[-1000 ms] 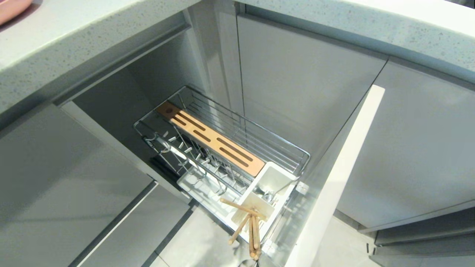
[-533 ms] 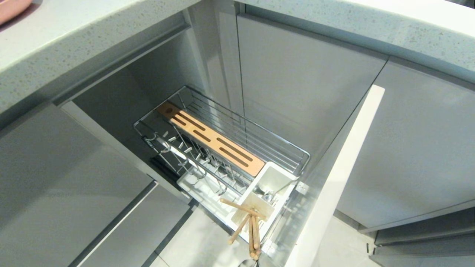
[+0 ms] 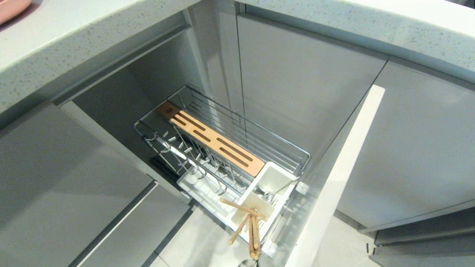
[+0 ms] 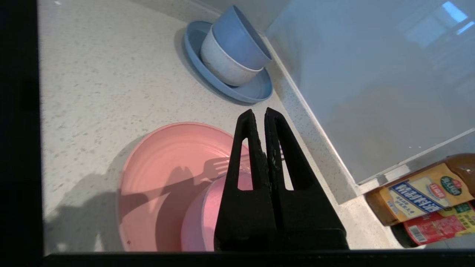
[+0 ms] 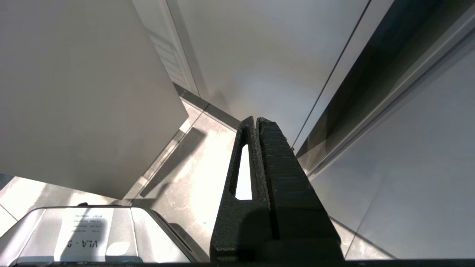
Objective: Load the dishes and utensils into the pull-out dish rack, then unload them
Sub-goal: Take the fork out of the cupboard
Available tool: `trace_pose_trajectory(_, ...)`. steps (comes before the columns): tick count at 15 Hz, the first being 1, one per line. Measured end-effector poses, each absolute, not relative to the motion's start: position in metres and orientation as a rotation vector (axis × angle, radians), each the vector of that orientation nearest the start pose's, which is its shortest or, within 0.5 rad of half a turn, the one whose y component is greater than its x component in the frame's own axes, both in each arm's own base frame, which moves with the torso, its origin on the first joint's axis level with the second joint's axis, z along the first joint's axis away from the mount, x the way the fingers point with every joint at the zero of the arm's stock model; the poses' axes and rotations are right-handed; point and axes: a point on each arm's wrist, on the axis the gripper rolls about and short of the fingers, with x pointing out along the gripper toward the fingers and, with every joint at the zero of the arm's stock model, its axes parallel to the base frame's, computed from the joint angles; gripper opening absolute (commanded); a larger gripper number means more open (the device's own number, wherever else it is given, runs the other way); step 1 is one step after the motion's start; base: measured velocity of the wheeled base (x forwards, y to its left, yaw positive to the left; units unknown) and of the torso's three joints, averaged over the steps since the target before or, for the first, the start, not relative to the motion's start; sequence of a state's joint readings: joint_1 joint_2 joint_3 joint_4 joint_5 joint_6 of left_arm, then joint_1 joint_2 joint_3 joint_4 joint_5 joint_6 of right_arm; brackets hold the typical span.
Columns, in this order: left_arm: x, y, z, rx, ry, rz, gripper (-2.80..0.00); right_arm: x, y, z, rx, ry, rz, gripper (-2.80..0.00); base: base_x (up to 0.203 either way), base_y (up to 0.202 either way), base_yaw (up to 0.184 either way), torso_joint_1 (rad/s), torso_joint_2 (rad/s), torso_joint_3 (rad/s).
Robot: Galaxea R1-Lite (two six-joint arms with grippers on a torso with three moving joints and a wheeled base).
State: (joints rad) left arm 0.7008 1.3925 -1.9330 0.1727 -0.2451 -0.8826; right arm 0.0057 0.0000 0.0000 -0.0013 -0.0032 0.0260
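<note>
Overhead, a speckled pale desk (image 3: pixel 55 33) runs across the top of the head view, w/ grey cabinet fronts below. Pull-out dish rack (image 3: pixel 222 148) stands drawn out at centre, a narrow chrome wire basket; its pale grey front panel (image 3: pixel 334 178) sits at about 4 o'clock. Slotted light-wood strip (image 3: pixel 209 139) lies along the rack's length. White plastic utensil box (image 3: pixel 267 185) is at the rack's 5 o'clock end, beside the panel. Wooden chopsticks (image 3: pixel 248 222) poke out of the box, splayed toward 6 o'clock. Neither arm shows in the head view.

Left wrist view: pink plate (image 4: pixel 159 167) lies flat on the desk, pink bowl (image 4: pixel 202 218) sitting in it, partly behind the claw. Blue plate (image 4: pixel 252 91) sits farther off near the wall, w/ a white bowl (image 4: pixel 222 65) and blue bowl (image 4: pixel 237 35) nested on it. Two sauce bottles (image 4: pixel 426 196) lie at the view's edge. Left claw (image 4: pixel 259 113) hovers above the pink dishes, jaws pressed together on a thin metal utensil; its fork-shaped shadow (image 4: pixel 219 167) falls on the plate.

Right claw (image 5: pixel 256 120) hangs low by the cabinet, over the floor, fingers fully closed, empty.
</note>
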Motion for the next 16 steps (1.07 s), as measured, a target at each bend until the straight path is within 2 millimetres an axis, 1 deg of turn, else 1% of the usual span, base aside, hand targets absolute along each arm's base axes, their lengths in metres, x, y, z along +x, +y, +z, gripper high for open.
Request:
trace_pose_trajectory(3,0.123,0.1,0.489,-0.704,-0.53,0.23,-2.8,-0.023,0.0,0.076,0.026,-0.001,0.003,-2.8,0.0,0.0,0.0,0.0,0.0,0.0)
trace_pose_trajectory(6,0.128,0.107,0.488,-0.755,-0.524,0.208,-2.8,-0.023,0.0,0.076,0.026,-0.001,0.003,-2.8,0.0,0.0,0.0,0.0,0.0,0.0)
trace_pose_trajectory(12,0.141,0.127,0.481,-0.77,-0.51,0.249,-2.8,-0.023,0.0,0.076,0.026,-0.001,0.003,-2.8,0.0,0.0,0.0,0.0,0.0,0.0)
trace_pose_trajectory(16,0.148,0.134,0.475,-0.798,-0.476,0.269,-2.8,-0.023,0.0,0.076,0.026,-0.001,0.003,-2.8,0.0,0.0,0.0,0.0,0.0,0.0)
